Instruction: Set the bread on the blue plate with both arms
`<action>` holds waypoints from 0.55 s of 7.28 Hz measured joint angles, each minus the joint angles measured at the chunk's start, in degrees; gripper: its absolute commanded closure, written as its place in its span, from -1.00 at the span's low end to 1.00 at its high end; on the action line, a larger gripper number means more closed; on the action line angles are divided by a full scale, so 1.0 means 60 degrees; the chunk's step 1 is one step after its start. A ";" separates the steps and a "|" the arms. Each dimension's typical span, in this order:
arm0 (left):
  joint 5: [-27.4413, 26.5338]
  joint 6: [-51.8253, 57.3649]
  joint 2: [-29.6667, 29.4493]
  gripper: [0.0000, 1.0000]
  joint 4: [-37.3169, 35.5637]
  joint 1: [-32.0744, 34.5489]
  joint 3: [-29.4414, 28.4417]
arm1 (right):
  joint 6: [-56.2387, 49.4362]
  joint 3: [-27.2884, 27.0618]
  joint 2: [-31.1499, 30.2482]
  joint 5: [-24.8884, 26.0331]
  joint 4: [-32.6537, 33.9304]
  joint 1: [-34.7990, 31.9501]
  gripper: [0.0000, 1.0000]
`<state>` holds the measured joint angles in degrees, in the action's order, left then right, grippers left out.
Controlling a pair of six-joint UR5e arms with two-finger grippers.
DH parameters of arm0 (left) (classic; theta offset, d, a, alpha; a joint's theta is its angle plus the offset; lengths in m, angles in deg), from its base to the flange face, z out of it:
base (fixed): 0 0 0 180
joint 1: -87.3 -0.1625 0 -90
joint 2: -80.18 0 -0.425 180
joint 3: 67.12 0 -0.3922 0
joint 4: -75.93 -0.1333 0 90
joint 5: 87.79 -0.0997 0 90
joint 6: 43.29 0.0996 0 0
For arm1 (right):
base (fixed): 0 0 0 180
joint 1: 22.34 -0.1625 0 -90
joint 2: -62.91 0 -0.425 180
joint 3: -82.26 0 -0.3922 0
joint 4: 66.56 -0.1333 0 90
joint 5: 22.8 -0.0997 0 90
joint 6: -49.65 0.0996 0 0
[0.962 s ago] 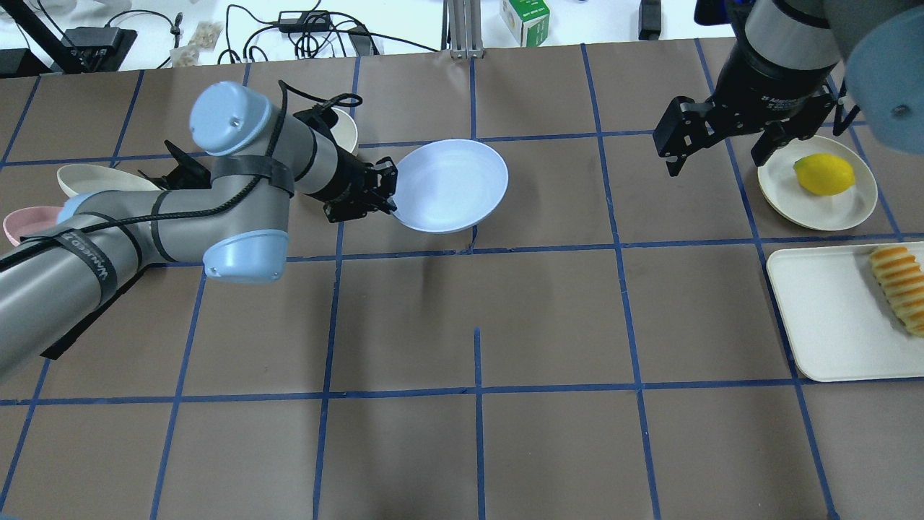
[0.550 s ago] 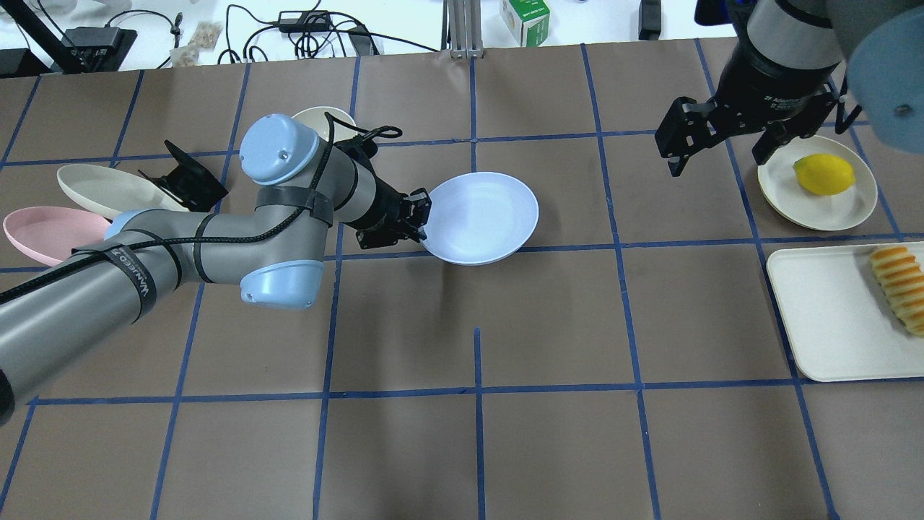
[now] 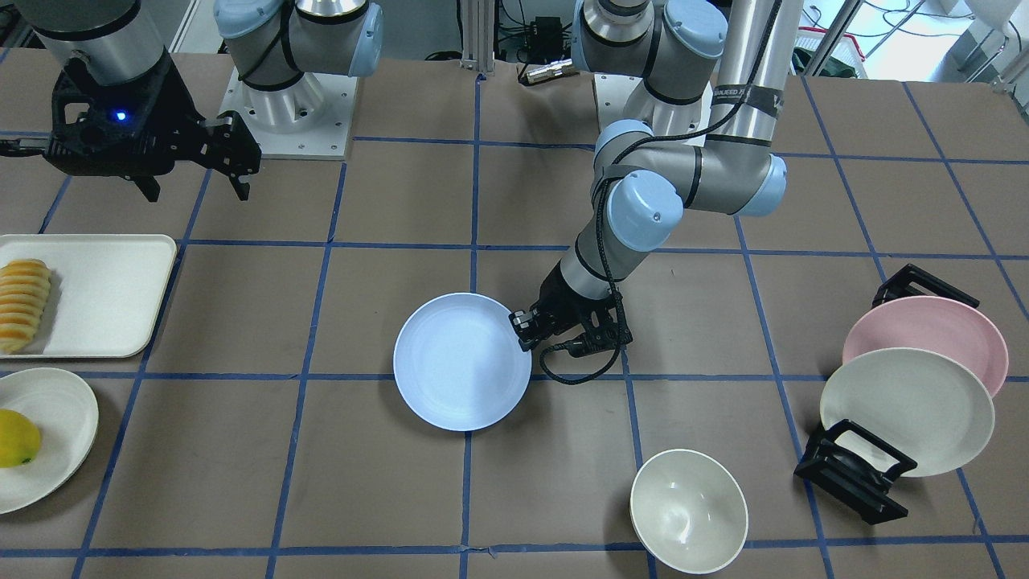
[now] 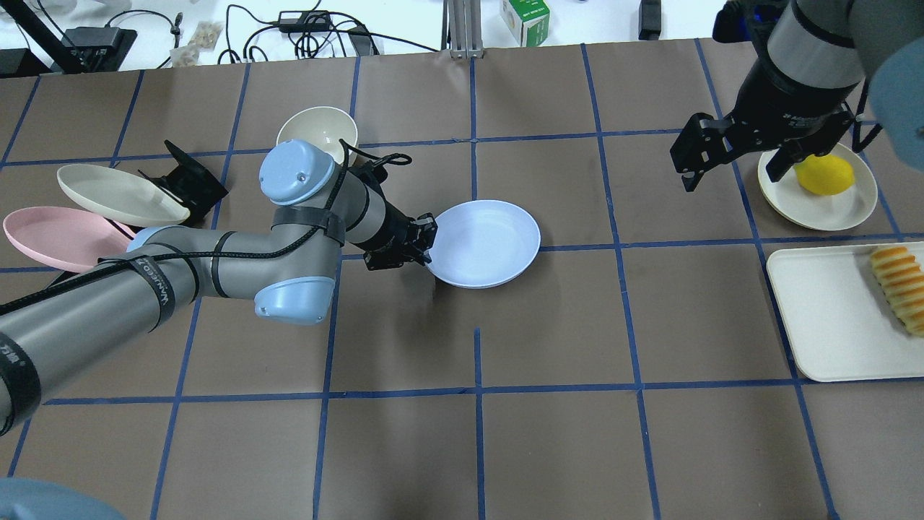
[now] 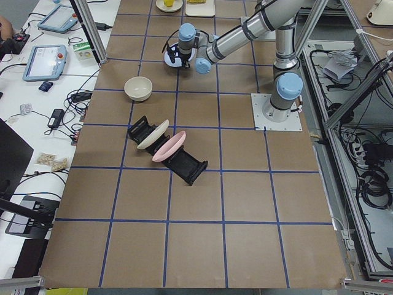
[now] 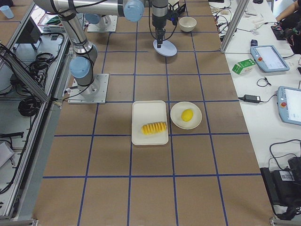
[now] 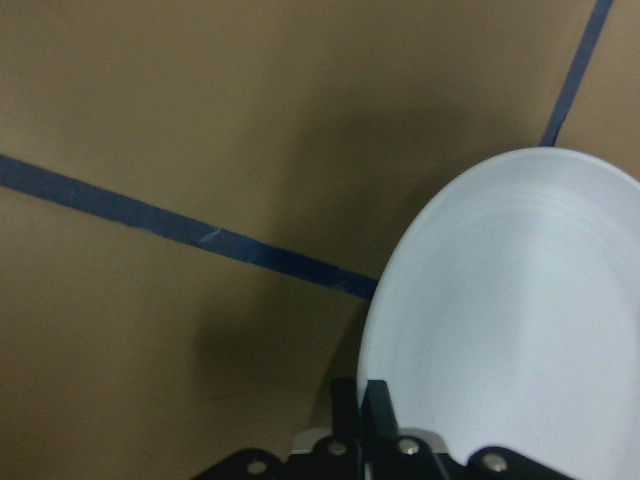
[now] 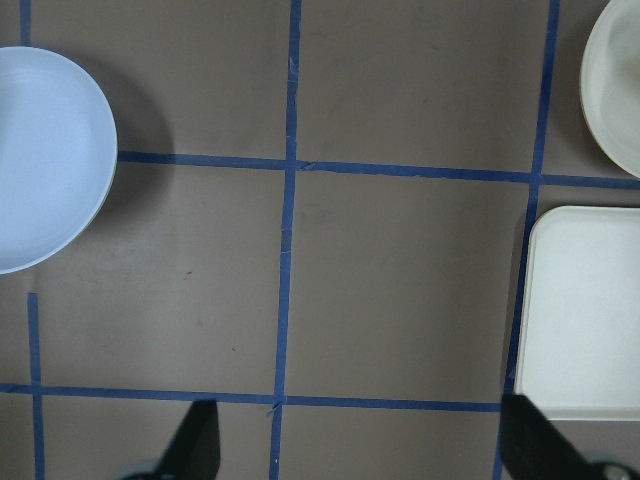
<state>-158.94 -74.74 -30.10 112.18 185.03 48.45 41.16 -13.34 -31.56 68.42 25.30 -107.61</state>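
Layout: table (image 4: 548, 448), brown with a blue tape grid. left arm (image 4: 216, 267) reaches in to the middle. right arm (image 4: 816, 36) hangs high on its own side. tray (image 4: 823, 310) sits at the robot's right end, long side along the table. plate (image 4: 498, 238) is near centre, well apart from the tray. Can't tell if it's down on the table or just off it. bread (image 4: 899, 289) lies on the tray's outer end, long axis across the tray, so it runs toward and away from the robot. lemon (image 4: 824, 175) sits on a dish (image 4: 837, 213) just beyond the tray. Not the target.

left gripper (image 4: 429, 237) is pinched onto the plate's rim on the robot's-left side; the wrist view shows the edge between the jaws. right gripper (image 4: 730, 170) is spread wide, nothing between its fingers (image 8: 200, 445), pointing down over bare table between plate and tray.

Key relation: the bread is off to the right gripper's right, past the tray's bare part. The right arm is far nearer, and the left is tied up with the plate. The right jaws' opening runs along the table's length, which is across the loaf's short width. My read: little wrist turn needed, mostly shift right and drop. The right wrist view shows only the tray's edge, bread out of frame.
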 measured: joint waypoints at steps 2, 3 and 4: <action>-0.0182 0.0012 -0.0222 -0.55 -0.0043 0.0001 -0.0011 | 0.0191 0.0052 -0.0135 -0.0148 0.0011 -0.0130 -1.00; -0.0238 -0.0007 -0.0274 -1.00 -0.0049 0.0001 -0.0012 | 0.0250 0.0158 -0.0122 -0.0259 -0.0031 -0.0213 -1.00; -0.0256 -0.0057 -0.0282 -1.00 -0.0055 0.0011 -0.0024 | 0.0270 0.0304 -0.0028 -0.0343 -0.0062 -0.0265 -1.00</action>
<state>-160.47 -75.08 -31.80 111.86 185.09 48.31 42.78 -11.51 -31.73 66.36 24.93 -109.20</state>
